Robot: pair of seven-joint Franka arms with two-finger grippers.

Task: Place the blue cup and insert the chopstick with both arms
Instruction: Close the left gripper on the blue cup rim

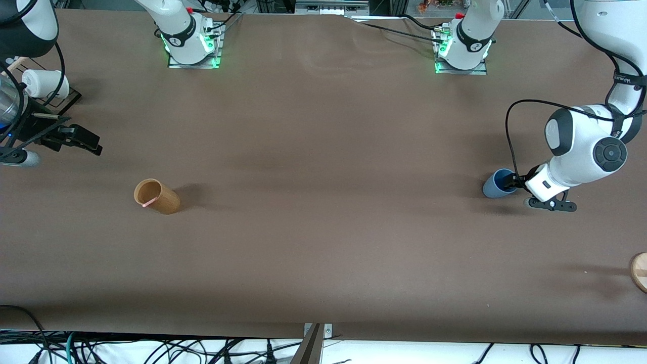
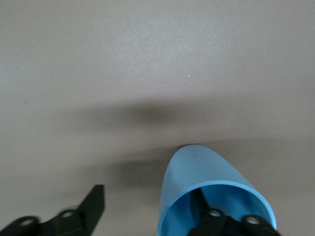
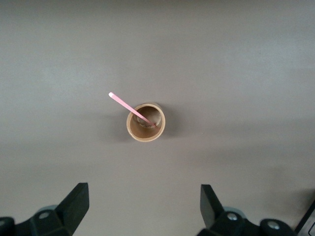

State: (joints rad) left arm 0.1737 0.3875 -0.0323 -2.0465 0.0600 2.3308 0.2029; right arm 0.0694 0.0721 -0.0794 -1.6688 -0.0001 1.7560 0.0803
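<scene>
Dusty-blue against the brown tabletop point(image 1: 323, 242), the blue cup point(image 1: 498, 183) stood at the left arm's end, its mouth tilted toward the left hand point(image 1: 516, 183). One finger point(image 2: 209, 222) of that hand reached inside the cup's lighter interior and the other lay outside the wall, the jaws straddling the rim but not visibly clamped on it; whether the cup was gripped could not be told. The chopstick point(image 1: 147, 204), pale pink, leaned in the wooden cup point(image 1: 156, 196) away from the right arm's end, its long axis slanting up out of the mouth. The right hand point(image 3: 142, 209) hung above it, jaws wide and empty, so the right arm was judged the nearer for the stick. Cup and stick stood well apart, with bare tabletop between them as room for placement. A white paper cup point(image 1: 44, 83) sat near the right arm.
</scene>
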